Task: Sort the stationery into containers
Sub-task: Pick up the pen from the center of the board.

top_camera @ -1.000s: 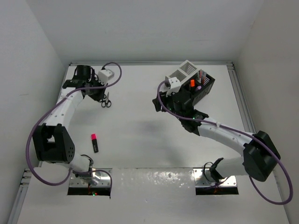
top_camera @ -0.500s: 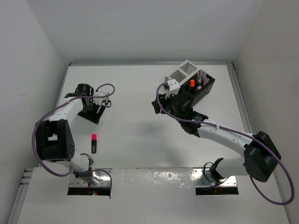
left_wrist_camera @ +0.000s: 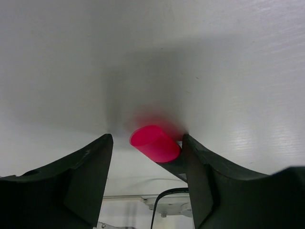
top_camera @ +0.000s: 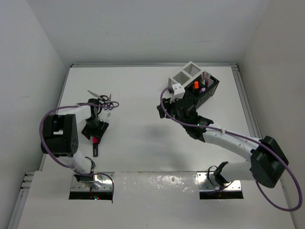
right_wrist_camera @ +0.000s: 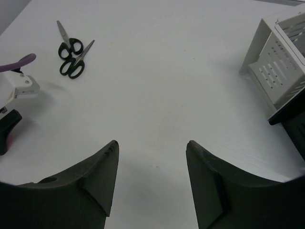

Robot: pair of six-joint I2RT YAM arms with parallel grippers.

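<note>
A pink-capped highlighter (top_camera: pixel 96 145) with a black body lies on the table at the near left. My left gripper (top_camera: pixel 94 135) stands over its pink cap (left_wrist_camera: pixel 155 143), jaws open to either side, the cap close against the right finger (left_wrist_camera: pixel 205 176). Two black-handled scissors (top_camera: pixel 103 100) lie crossed at the back left, and show as one pair (right_wrist_camera: pixel 66 43) beside the other (right_wrist_camera: pixel 77 61) in the right wrist view. The joined containers sit at the back right, white (top_camera: pixel 187 73) and black (top_camera: pixel 206 89), with pens upright in the black one. My right gripper (top_camera: pixel 161 109) hangs open and empty over mid-table (right_wrist_camera: pixel 151 143).
The white container's slatted wall (right_wrist_camera: pixel 280 67) is at the right of the right wrist view, the black one (right_wrist_camera: pixel 296 130) below it. The left arm's wrist with its purple cable (right_wrist_camera: pixel 16 76) sits at that view's left edge. Walls close in the table at left, back and right.
My left arm has drawn back from the scissors toward the near side and come down over the pink highlighter, its jaws going from shut to open. The right arm has barely moved.
</note>
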